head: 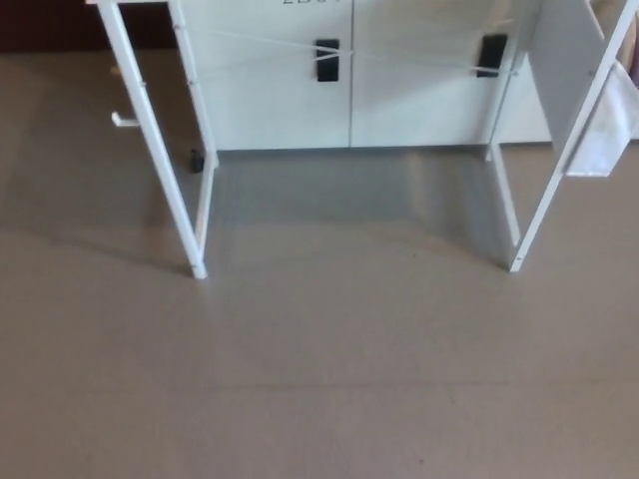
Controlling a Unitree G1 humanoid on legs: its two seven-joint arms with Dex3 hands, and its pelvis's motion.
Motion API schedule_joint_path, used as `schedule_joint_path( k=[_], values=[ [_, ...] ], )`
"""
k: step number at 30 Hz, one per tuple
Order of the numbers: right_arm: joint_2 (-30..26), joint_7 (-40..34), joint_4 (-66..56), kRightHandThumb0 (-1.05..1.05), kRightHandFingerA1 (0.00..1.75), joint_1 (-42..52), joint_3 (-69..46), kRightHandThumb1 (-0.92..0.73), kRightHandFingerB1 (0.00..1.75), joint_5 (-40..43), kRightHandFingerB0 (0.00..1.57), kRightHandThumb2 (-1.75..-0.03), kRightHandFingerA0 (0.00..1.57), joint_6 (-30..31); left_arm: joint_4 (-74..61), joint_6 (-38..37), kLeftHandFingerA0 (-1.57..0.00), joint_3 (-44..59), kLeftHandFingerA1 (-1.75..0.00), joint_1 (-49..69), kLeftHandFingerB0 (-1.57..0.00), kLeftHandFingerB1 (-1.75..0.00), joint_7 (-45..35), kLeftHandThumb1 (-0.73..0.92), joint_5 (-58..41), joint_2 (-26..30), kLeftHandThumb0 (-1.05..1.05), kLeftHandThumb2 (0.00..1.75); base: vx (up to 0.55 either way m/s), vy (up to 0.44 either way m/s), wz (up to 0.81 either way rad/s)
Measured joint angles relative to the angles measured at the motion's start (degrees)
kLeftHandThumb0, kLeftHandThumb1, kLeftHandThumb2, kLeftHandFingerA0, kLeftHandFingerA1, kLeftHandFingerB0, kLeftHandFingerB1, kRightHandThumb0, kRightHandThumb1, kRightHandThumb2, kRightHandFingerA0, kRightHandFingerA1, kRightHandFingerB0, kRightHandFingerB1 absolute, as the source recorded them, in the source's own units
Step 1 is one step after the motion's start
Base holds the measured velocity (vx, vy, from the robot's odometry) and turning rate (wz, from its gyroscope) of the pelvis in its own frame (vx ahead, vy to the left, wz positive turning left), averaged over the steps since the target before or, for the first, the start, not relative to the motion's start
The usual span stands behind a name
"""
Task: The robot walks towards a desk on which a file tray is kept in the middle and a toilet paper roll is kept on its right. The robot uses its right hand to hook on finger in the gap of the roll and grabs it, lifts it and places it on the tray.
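Floor [319, 379]: grey, bare, fills most of our view.
Cabinet [280, 90]: white, behind the desk, with two black handles [326, 58].
Desk legs [160, 150]: white, slanted, standing ahead of us. Only the lower frame shows, so we judge the approach walk unfinished.
File tray, toilet paper roll: both out of view, presumably on the desktop above the picture's edge.
Robot hands: neither shows; we cannot tell their state.
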Motion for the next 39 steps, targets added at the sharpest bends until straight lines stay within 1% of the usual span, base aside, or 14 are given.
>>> schedule_joint_path(
  k=[2, 6, 11, 12, 18, 19, 23, 24, 25, 26, 30, 31, 32, 39],
  values=[
    [0.03, 0.39, 0.12, -0.54, 0.33, -0.62, 0.58, -0.54, 0.30, -0.08, 0.16, -0.58, 0.05, -0.26, -0.01, 0.00, -0.29, 0.09, -0.66, -0.41, -0.32, -0.60, 0.05, 0.80, 0.00, 0.45, -0.70, 0.64, 0.43, 0.161, -0.27],
    [0.17, 1.04, -0.17, -0.76, 0.21, -1.16, -0.52, -0.49, 0.31, 0.52, 0.08, -0.86, 0.00, 0.01, -0.07, -0.03, -0.28, 0.06, -0.67, -0.62, -0.33, -0.61, 0.05, 0.81, 0.04, 1.46, -0.70, 0.64, 0.28, 0.063, 0.06],
    [0.21, 1.44, -0.14, -0.35, 0.53, -1.10, 0.31, -0.32, 0.48, 0.24, 0.00, -0.91, 0.04, 0.23, 0.71, -0.07, -0.28, 0.05, -0.68, -0.88, -0.33, -0.61, -0.01, 0.80, 0.02, 1.69, -0.71, 0.64, 0.29, -0.109, 0.14],
    [0.22, 1.40, -0.12, -0.68, 0.48, -0.98, -0.01, -0.44, 0.40, 0.36, 0.19, -0.77, 0.14, 0.18, 1.03, -0.07, -0.27, 0.07, -0.68, -0.87, -0.31, -0.60, -0.01, 0.80, 0.01, 1.72, -0.70, 0.64, 0.33, -0.190, 0.16],
    [0.92, 0.11, -0.68, -0.76, 0.52, -0.27, -0.83, -0.50, 0.40, 0.71, 0.11, -0.85, 0.26, 0.63, 1.15, -0.03, -0.31, 0.08, -0.70, -1.90, -0.32, -0.62, 0.09, 0.80, -0.01, 1.40, -0.70, 0.64, 0.31, -0.282, 0.41],
    [0.61, -0.41, -0.60, -0.68, 0.38, -0.09, -0.24, -0.47, 0.39, 0.29, 0.10, -0.78, 0.06, 0.19, 1.11, -0.03, -0.30, 0.09, -0.69, -1.99, -0.32, -0.61, 0.08, 0.81, -0.03, 1.33, -0.70, 0.64, 0.34, -0.213, -0.06],
    [0.54, -0.67, -0.01, -0.66, 0.40, 0.03, -0.76, -0.45, 0.41, 0.34, 0.16, -0.78, 0.04, -0.89, 1.00, -0.02, -0.26, 0.02, -0.69, -1.74, -0.30, -0.61, 0.07, 0.81, 0.00, 1.34, -0.71, 0.64, 0.33, -0.130, -0.04],
    [0.55, -0.65, -0.26, -0.62, 0.35, -0.01, -1.10, -0.57, 0.29, 0.50, 0.24, -0.58, 0.11, -0.74, 0.96, -0.02, -0.27, 0.01, -0.69, -1.69, -0.31, -0.62, 0.07, 0.81, 0.00, 1.34, -0.71, 0.64, 0.29, -0.077, -0.09],
    [0.55, -0.64, -0.40, -0.37, 0.52, -0.06, -1.32, -0.36, 0.48, 0.64, 0.00, -0.95, 0.02, -0.57, 0.94, -0.02, -0.30, 0.01, -0.69, -1.68, -0.33, -0.61, 0.07, 0.81, 0.00, 1.35, -0.71, 0.64, 0.29, -0.069, -0.14],
    [0.53, -0.57, -0.48, -0.36, 0.53, -0.13, -1.16, -0.36, 0.49, 0.64, 0.00, -0.94, 0.03, -0.30, 0.94, -0.02, -0.28, 0.01, -0.69, -1.65, -0.31, -0.61, 0.08, 0.81, 0.00, 1.34, -0.70, 0.64, 0.30, -0.057, -0.17],
    [0.40, 0.55, -0.10, -0.36, 0.52, -0.79, 0.04, -0.38, 0.49, 0.39, 0.00, -0.95, 0.03, 0.71, 0.85, 0.00, -0.27, 0.17, -0.68, -1.74, -0.31, -0.61, 0.03, 0.81, -0.04, 1.35, -0.71, 0.64, 0.36, 0.068, -0.13],
    [0.34, 0.94, -0.01, -0.68, 0.41, -0.99, 0.00, -0.60, 0.29, 0.47, 0.18, -0.58, 0.17, 0.68, 0.76, 0.07, -0.30, 0.14, -0.70, -2.07, -0.32, -0.61, 0.02, 0.81, -0.03, 1.38, -0.71, 0.64, 0.42, 0.219, 0.26],
    [0.37, 0.96, -0.05, -0.72, 0.35, -1.24, 0.08, -0.49, 0.37, 0.45, 0.09, -0.86, 0.02, 0.45, 0.63, 0.07, -0.31, 0.15, -0.69, -2.59, -0.32, -0.61, 0.01, 0.81, -0.03, 1.42, -0.70, 0.64, 0.38, 0.202, -0.27],
    [1.87, 0.81, 0.11, -0.67, 0.27, -1.37, -2.44, -0.44, 0.41, 1.78, 0.11, -0.80, 0.00, -0.15, 1.19, 0.07, -0.28, 0.21, -0.70, -3.08, -0.31, -0.63, 0.22, 0.81, -0.02, 1.82, -0.72, 0.64, 0.32, 0.165, 0.05]
  ],
)
